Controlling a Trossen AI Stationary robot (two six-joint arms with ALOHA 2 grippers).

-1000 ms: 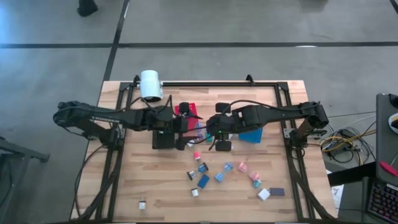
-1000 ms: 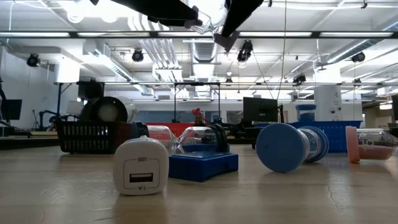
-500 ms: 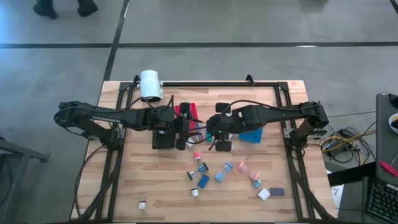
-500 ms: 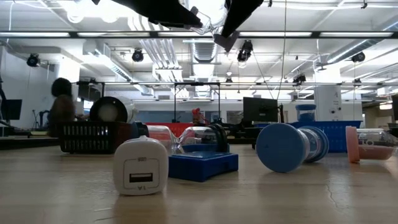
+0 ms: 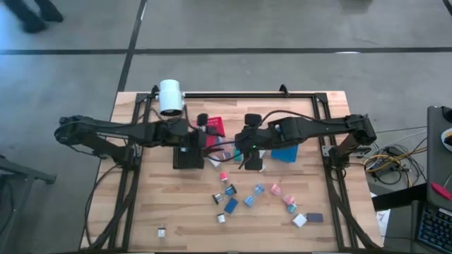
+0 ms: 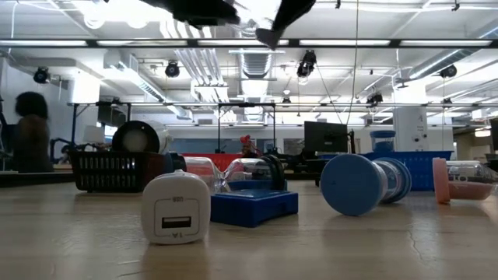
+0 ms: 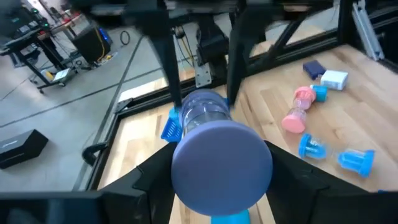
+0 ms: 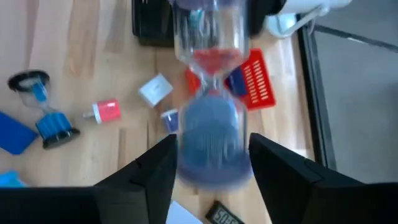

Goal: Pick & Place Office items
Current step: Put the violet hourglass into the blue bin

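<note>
A clear sand timer (image 5: 223, 149) with purple-blue end caps and red sand hangs in the air between my two grippers above the table's middle. My left gripper (image 7: 222, 186) is shut on one end cap and my right gripper (image 8: 212, 168) is opening around the other. In the low view only their tips (image 6: 233, 14) show at the top edge. More small items lie on the wood nearer the front: blue and pink sand timers (image 5: 252, 195), a white charger block (image 6: 176, 207), a blue block (image 6: 254, 206) and a dark flat piece (image 5: 315, 217). My left gripper pinches the timer's round purple end cap (image 7: 222, 163) between its two fingers, coming level from the table's left, along the timer. The timer is lifted clear and lies about level. My right gripper is letting go of the opposite blue-purple end cap (image 8: 211, 142) between its two fingers, coming from the table's right. The glass body reaches away toward the other gripper.
A red slotted bin (image 5: 215, 125), a black bin (image 5: 187, 156) and a blue bin (image 5: 284, 152) sit under and beside the grippers. A big white cylinder (image 5: 170, 97) stands at the far left. Black frame rails (image 5: 332, 176) border the table. A person moves in the room behind.
Both grippers have risen with the sand timer between them; in the low view they have almost left the picture's top. In the high view the left gripper has drawn a little toward the table's left and far edge. The items on the table have stayed put.
</note>
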